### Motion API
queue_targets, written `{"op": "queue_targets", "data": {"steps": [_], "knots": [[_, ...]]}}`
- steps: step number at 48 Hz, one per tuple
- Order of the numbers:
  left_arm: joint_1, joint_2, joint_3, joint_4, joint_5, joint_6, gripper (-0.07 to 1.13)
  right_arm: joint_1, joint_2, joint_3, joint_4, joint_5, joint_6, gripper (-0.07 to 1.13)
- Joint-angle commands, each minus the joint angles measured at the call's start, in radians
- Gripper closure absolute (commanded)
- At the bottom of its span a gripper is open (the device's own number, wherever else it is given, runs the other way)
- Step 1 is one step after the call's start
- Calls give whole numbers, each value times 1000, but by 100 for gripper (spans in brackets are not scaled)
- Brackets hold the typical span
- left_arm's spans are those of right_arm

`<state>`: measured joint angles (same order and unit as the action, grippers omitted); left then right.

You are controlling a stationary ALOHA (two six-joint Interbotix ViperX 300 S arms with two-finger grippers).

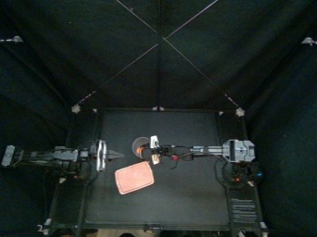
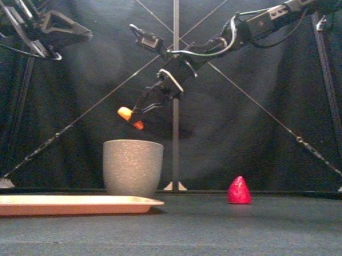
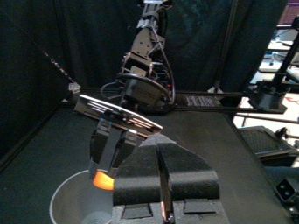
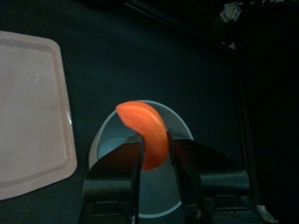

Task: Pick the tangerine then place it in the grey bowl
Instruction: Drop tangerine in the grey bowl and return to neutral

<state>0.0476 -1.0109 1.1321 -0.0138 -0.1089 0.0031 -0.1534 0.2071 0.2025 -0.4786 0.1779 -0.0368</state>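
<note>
**Right claw over the grey bowl: release alignment**

The right claw [image 4: 149, 159] is clamped on the toy tangerine segment [image 4: 142, 128], with one jaw on the inner edge and one on the curved back. The segment's long axis runs along the jaws, and its curved end stands out beyond the tips.

Directly below the claw is the open mouth of the tall grey speckled cup [image 2: 134, 167], which is the task's grey bowl. In the front view the segment hangs well clear of the rim, over the left part of the mouth. The judgement is that the drop depends on this vertical line-up, and a short descent before opening would reduce the risk of a bounce.

The left claw [image 3: 162, 149] rests beside the cup with its jaws drawn together and empty. It is farther from the segment than the right claw.

A pink tray [image 2: 74, 204] lies below and to one side of the right claw. A toy strawberry [image 2: 239, 190] stands on the bench on the other side.

The inner end of the segment is visible between the jaws. The front view does not show how the segment lines up with the cup front to back.
</note>
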Motion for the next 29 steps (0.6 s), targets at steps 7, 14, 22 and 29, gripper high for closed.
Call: {"op": "queue_targets", "data": {"steps": [7, 14, 22, 29], "knots": [[-8, 5, -14, 0, -11, -2, 100, -40, -6, 2, 35, -20, 9, 35], [-8, 5, -15, -6, -11, -3, 100, -48, 5, 3, 51, -25, 8, 24], [-9, 5, -15, -9, -11, -3, 100, -44, 5, 5, 55, -26, 9, 21], [-9, 5, -14, -9, -21, -3, 100, -40, -2, 5, 60, -26, 9, 21]]}}
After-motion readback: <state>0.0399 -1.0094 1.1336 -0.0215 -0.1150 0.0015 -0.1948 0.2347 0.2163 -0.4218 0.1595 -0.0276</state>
